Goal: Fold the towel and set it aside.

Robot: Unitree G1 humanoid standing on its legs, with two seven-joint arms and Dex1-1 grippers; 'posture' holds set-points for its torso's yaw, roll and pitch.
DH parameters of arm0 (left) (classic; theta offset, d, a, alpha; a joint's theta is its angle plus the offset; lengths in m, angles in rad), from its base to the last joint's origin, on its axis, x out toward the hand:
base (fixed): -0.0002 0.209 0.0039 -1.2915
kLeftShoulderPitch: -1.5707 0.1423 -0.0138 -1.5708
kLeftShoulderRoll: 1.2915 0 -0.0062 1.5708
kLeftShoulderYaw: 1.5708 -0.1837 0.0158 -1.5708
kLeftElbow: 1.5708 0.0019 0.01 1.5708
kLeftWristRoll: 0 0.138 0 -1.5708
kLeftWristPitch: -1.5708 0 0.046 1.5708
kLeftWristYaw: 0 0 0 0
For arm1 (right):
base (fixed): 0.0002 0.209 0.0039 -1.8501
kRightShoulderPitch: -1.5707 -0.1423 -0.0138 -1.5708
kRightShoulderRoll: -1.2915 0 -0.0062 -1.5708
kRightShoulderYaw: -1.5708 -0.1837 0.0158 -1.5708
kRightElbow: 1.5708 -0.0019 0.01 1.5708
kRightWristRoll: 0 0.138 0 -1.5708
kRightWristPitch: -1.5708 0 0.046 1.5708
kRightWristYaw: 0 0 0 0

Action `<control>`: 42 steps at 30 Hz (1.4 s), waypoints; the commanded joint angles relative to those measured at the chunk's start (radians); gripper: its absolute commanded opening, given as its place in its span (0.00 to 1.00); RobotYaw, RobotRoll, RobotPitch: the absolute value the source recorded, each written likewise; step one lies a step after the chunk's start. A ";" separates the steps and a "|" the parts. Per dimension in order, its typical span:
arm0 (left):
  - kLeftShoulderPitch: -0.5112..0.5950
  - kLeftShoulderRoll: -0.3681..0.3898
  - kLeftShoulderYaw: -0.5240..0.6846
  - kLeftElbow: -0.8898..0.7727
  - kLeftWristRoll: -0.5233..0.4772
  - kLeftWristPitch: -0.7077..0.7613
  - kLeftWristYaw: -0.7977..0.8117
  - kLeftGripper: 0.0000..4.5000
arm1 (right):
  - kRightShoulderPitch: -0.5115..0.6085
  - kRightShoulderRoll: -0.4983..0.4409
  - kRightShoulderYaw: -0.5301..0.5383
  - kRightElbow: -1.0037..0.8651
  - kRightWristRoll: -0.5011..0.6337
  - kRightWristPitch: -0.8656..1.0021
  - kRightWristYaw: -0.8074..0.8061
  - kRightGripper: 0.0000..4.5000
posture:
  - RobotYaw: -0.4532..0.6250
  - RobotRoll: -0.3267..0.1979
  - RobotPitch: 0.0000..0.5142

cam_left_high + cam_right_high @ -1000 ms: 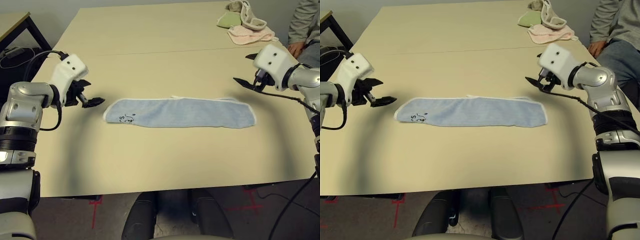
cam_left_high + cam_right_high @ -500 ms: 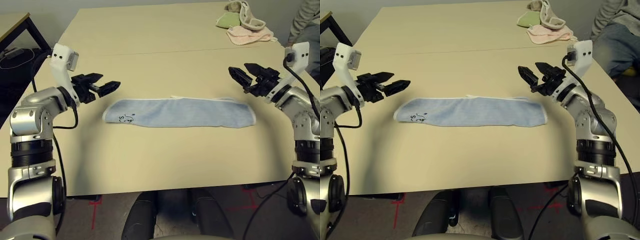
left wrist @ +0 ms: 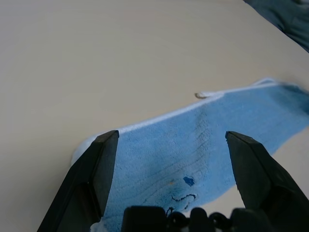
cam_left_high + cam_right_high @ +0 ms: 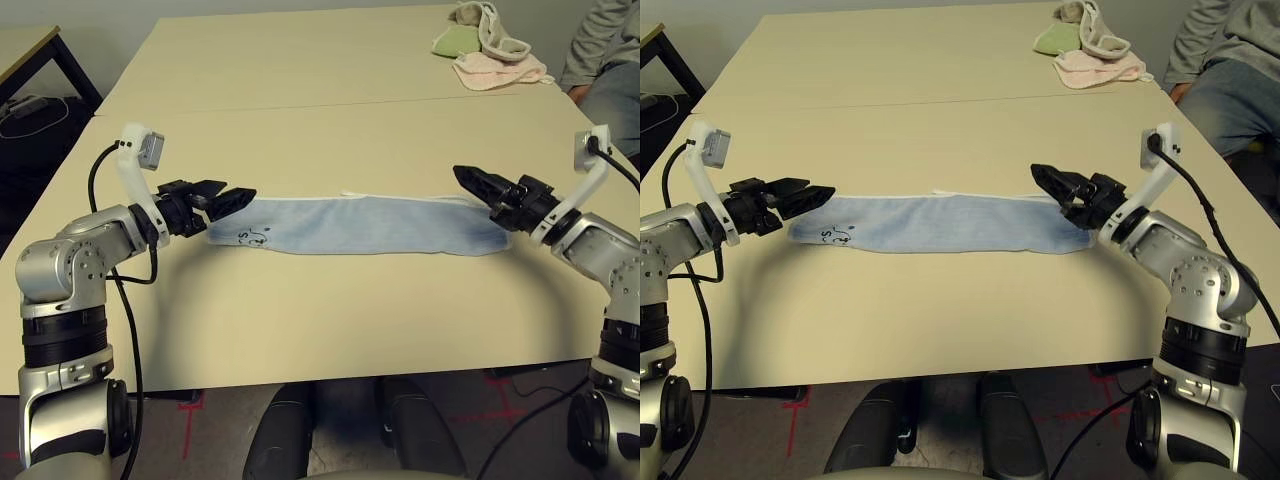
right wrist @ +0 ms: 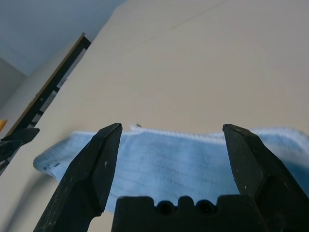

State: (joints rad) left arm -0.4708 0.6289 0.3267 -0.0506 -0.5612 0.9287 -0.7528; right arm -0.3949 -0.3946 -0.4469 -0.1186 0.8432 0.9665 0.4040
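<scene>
Both pincers lowered to towel (image 4: 370, 224) ends.

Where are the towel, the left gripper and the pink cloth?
towel (image 4: 370, 224), left eye view, middle of the blue cloth.
left gripper (image 4: 232, 197), left eye view, between its fingertips.
pink cloth (image 4: 500, 70), left eye view, its middle.

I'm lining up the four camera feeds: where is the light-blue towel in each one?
Left eye view: towel mid-table, between both pincers.
Right eye view: same strip, centre.
Left wrist view: its printed end between the open fingers.
Right wrist view: stretching away between the open fingers.
Shared landmark: its white piped edge.
</scene>
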 commanded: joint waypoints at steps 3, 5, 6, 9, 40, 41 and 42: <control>0.108 0.000 -0.060 -0.039 0.047 -0.229 -0.074 1.00 | 0.066 -0.037 0.094 -0.022 -0.122 -0.172 0.071 1.00 | 0.47 0.62 0.27; 0.137 0.028 -0.098 -0.024 0.069 -0.312 -0.142 1.00 | 0.081 -0.070 0.137 -0.007 -0.167 -0.225 0.117 1.00 | 0.48 0.62 0.27; 0.145 0.037 -0.112 -0.014 0.076 -0.350 -0.171 1.00 | 0.083 -0.081 0.146 0.002 -0.178 -0.242 0.132 1.00 | 0.48 0.62 0.27; 0.152 0.075 -0.178 0.041 0.125 -0.498 -0.291 1.00 | 0.075 -0.114 0.168 0.033 -0.212 -0.289 0.176 1.00 | 0.48 0.62 0.27; 0.058 0.045 -0.290 0.333 0.217 -1.008 -0.549 1.00 | 0.221 -0.129 0.186 -0.025 -0.314 -0.535 0.257 1.00 | 0.45 0.62 0.30; 0.056 0.041 -0.291 0.331 0.213 -1.005 -0.555 1.00 | 0.220 -0.156 0.203 -0.013 -0.339 -0.565 0.289 1.00 | 0.44 0.62 0.30; 0.052 0.037 -0.293 0.331 0.207 -0.998 -0.564 1.00 | 0.221 -0.189 0.227 0.003 -0.375 -0.609 0.329 1.00 | 0.44 0.62 0.30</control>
State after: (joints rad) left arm -0.4171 0.6720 0.0498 0.2761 -0.3488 -0.0650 -1.2962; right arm -0.1797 -0.5554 -0.2418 -0.1421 0.5122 0.4077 0.6868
